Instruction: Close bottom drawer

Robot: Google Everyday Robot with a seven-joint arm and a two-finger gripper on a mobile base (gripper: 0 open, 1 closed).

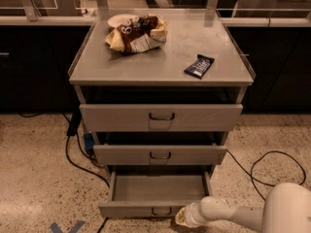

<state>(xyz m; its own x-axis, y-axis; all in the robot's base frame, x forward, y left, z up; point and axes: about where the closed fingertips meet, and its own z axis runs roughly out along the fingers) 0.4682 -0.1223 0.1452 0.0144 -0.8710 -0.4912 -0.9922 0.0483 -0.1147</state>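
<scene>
The bottom drawer (pixel 160 187) is the lowest of three in a grey metal cabinet. It stands pulled out, showing a plain empty grey tray. Its narrow front (pixel 126 209) carries a small dark loop handle (pixel 161 211). My white arm (pixel 252 212) reaches in from the lower right. My gripper (pixel 181 217) is at the arm's tip, just right of the handle at the drawer front's lower edge. I cannot tell if it touches the front.
The middle drawer (pixel 160 155) and top drawer (pixel 160 117) sit nearly shut. On the cabinet top lie a snack bag pile with a plate (pixel 136 34) and a dark blue bar (pixel 199 65). Black cables (pixel 77 154) run over the speckled floor on both sides.
</scene>
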